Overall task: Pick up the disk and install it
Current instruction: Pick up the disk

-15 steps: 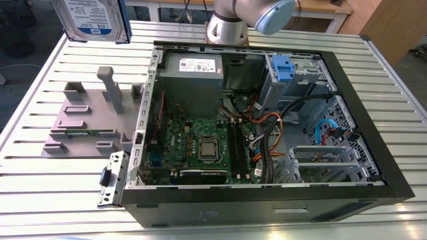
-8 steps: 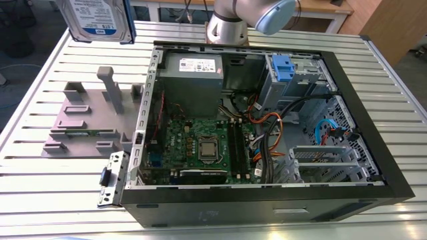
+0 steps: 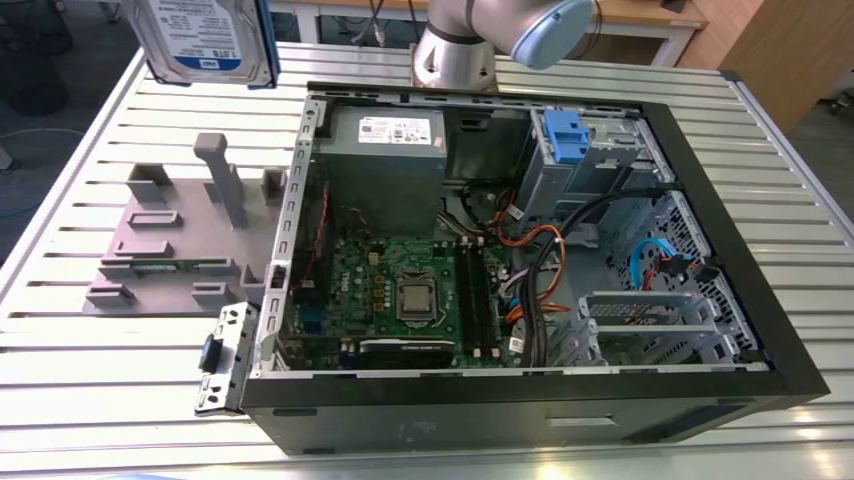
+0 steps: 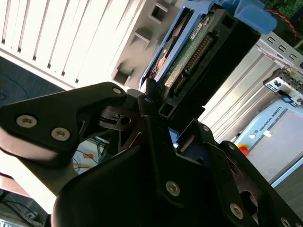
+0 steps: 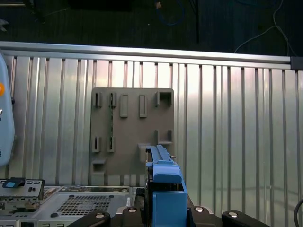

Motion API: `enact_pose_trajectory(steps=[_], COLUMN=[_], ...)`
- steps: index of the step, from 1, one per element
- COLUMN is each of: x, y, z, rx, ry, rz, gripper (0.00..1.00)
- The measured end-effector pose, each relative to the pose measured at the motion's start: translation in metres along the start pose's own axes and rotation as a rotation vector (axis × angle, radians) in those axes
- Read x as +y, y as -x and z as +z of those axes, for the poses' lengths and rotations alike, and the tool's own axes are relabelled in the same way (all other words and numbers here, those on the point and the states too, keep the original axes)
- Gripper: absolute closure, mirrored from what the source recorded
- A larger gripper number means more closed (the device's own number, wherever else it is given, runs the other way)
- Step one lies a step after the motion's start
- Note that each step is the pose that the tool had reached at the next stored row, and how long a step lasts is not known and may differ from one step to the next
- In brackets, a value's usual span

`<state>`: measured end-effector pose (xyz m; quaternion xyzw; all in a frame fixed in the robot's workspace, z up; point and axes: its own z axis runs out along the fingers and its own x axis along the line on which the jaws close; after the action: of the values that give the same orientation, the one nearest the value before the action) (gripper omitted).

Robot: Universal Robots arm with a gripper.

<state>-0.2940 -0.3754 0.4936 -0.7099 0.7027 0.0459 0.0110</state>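
Observation:
The disk [image 3: 207, 40] hangs in the air at the far left of the exterior view, above the slatted table, label side facing the camera, with its blue bracket along the edges. In the second wrist view my gripper [image 4: 156, 106] is shut on the disk [image 4: 189, 52], whose circuit-board side and connector face the camera. In the first wrist view the disk [image 5: 163, 184] stands edge-on between the black gripper parts, above the grey stand.
An open computer case [image 3: 747, 250] lies on the slatted metal table [image 3: 80, 400], with a grey power-supply box [image 3: 387, 150] and a blue drive bay clip [image 3: 567, 135] inside. The grey plastic stand [image 3: 174, 250] with upright posts sits left of it. The arm's base [image 3: 454, 50] stands behind.

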Motion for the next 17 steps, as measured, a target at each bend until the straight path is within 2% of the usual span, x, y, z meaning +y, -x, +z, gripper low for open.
enact_pose_trajectory(steps=[17], x=[-0.0124], y=[-0.0001], z=[-0.0002], rx=[0.0], ry=[0.0], rz=[0.0], gripper=[0.63])
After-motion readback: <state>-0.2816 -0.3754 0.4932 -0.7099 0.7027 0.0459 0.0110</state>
